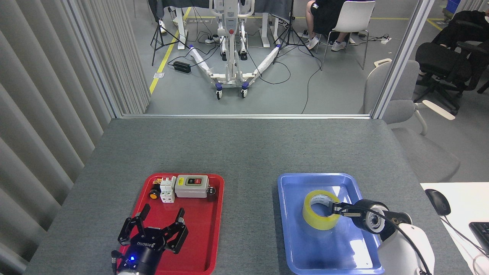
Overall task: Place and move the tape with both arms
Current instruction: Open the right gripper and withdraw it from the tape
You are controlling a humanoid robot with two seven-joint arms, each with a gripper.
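The tape (315,222), a yellow roll with a white core, lies almost flat in the blue tray (328,252), toward its back half. My right gripper (335,209) comes in from the right, with a white wrist housing behind it. It is partly open at the roll's right wall, one finger inside the hole. My left gripper (154,223) hovers over the near part of the red tray (204,236). Its black fingers (129,226) are spread open with nothing between them.
At the back of the red tray sit a grey switch box (192,186), a white terminal block (167,189) and a small yellow-capped button (153,195). A mouse (437,201) lies on a white desk to the right. Grey table between the trays.
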